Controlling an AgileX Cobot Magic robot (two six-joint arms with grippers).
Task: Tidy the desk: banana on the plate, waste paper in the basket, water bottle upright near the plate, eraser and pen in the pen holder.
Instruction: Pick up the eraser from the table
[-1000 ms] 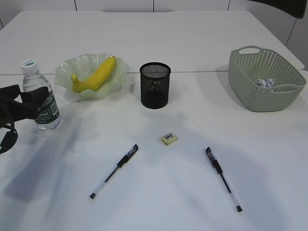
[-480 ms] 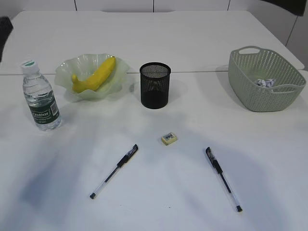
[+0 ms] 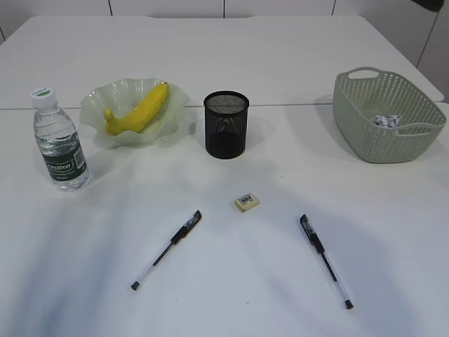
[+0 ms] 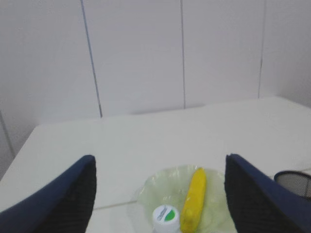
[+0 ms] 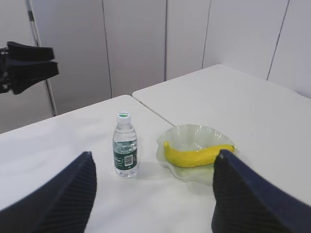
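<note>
- banana sits on the pale green wavy plate, far left of the table
- water bottle standing upright, white/green cap on top, just left of the plate & a bit closer to cam
- black mesh pen holder right of the plate, approx mid-table; can't see anything in it
- eraser, small yellowish block, lying on the table in front of the holder
- 2 pens flat on the table: left pen angled, down-left of the eraser; right pen down-right of it, well apart from each other
- crumpled waste paper inside the grey-green basket on the far right
- left gripper: fingers spread wide, nothing btwn them, up above the bottle cap + plate
- right gripper: fingers also wide apart, holding nothing, looking across at bottle and plate
- only a dark tip of the right gripper shows in the exterior view, top right corner
</note>
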